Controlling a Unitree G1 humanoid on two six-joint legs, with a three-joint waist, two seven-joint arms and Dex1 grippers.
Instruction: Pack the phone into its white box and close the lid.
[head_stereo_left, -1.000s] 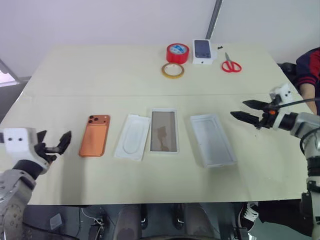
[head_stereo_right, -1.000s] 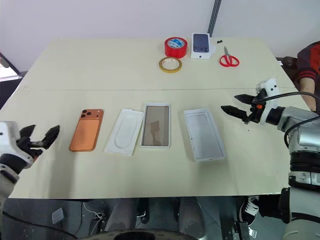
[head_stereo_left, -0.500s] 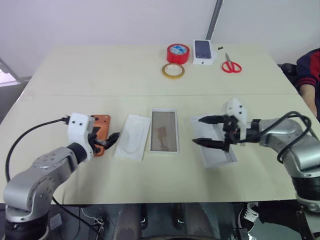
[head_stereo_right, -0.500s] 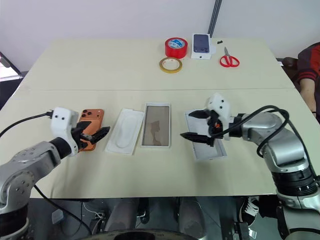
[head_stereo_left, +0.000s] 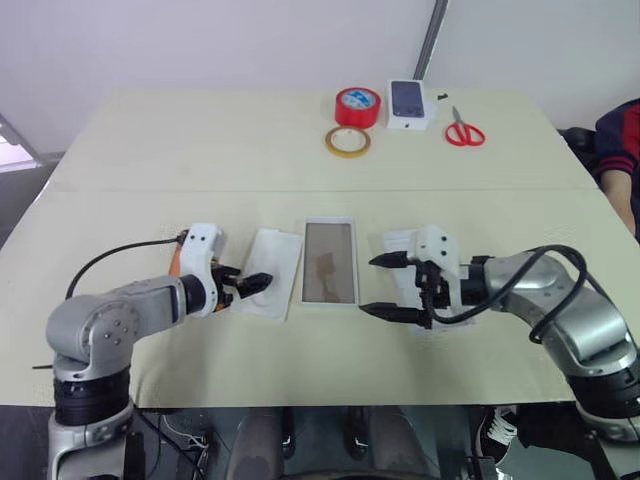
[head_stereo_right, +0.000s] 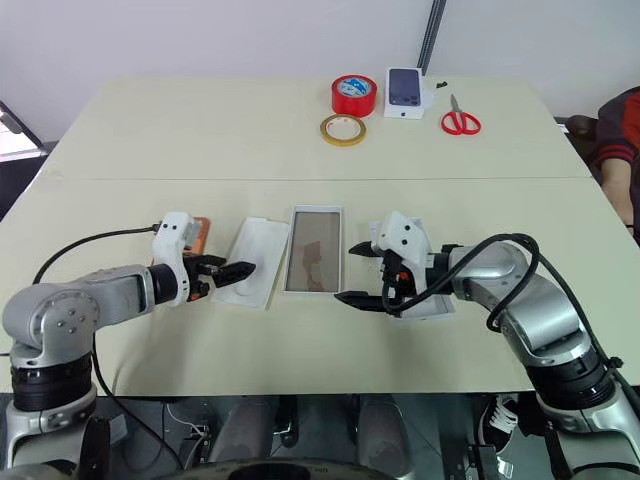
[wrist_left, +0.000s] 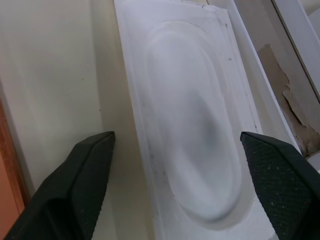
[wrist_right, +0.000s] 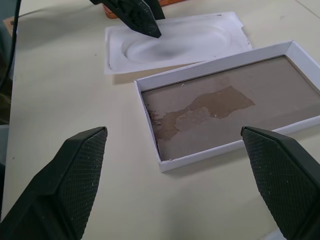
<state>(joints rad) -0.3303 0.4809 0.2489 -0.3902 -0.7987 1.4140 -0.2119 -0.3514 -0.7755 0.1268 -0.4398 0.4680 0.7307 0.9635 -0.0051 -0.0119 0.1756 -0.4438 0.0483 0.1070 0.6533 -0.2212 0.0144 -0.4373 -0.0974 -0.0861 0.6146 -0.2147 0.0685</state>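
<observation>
The phone lies at the left pincer's nine o'clock, long axis twelve-to-six, mostly hidden behind that arm. Both pincers are spread and empty; the right pincer hovers beside the white box.

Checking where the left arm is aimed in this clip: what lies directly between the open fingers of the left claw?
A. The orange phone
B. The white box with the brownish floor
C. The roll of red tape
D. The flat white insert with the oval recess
D. In the left wrist view the left claw stands open over the white insert, with the phone at the side edge.
</observation>
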